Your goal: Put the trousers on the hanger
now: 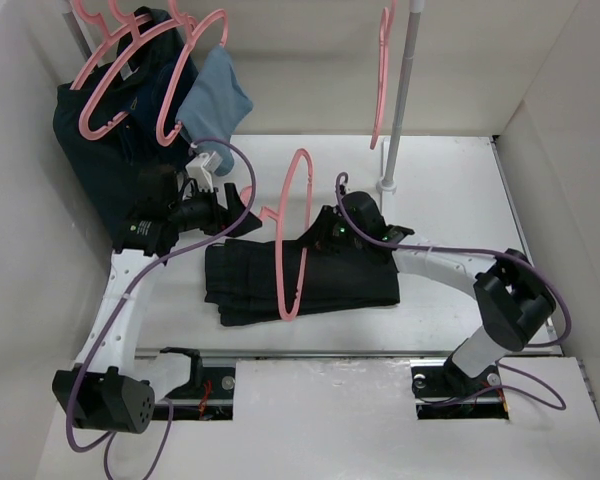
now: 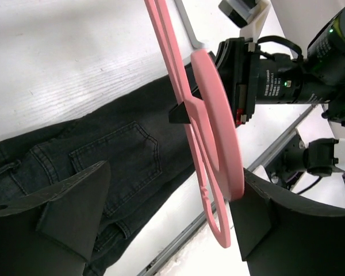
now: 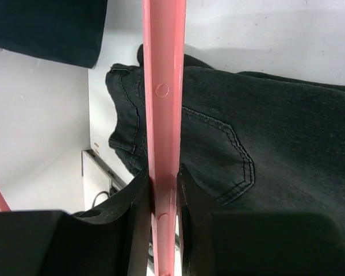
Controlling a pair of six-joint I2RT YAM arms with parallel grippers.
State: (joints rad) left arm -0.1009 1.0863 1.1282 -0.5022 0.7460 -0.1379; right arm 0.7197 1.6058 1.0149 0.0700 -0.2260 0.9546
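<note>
Trousers [image 1: 340, 285] lie folded in a flat black bundle in the middle of the table [image 1: 450, 190], long side running left to right, between the two arms. Both wrist views show a stitched back pocket facing up.

A navy garment [image 1: 95, 150] hangs against the far left wall, apart from the bundle. The left arm [image 1: 115, 300] runs up its side of the table and bends in toward the bundle's far left corner. The right arm [image 1: 435, 268] comes in from the right along the bundle's far edge. A pole [image 1: 405, 90] stands at the far side, right of centre.

The hanger [image 2: 215, 132] stands on edge across the trousers, left of their middle, with its hook toward the left. From above, both its pink strands show in front of the cloth, so the trousers lie under it and not over its bar. Whether it touches the fabric I cannot tell.

The right claw [image 3: 163, 172] is clamped on one pink bar, a finger pressed to each side. The left claw [image 2: 175, 167] has its fingers wide apart. The hanger's hook sits between them, close to one finger, and I cannot tell whether it touches.

Spare hangers [image 1: 105, 95] hang over the navy garment, and a pole-side hanger [image 1: 380, 90] dangles just left of the pole. A blue cloth [image 1: 215, 95] hangs beside the navy garment.
</note>
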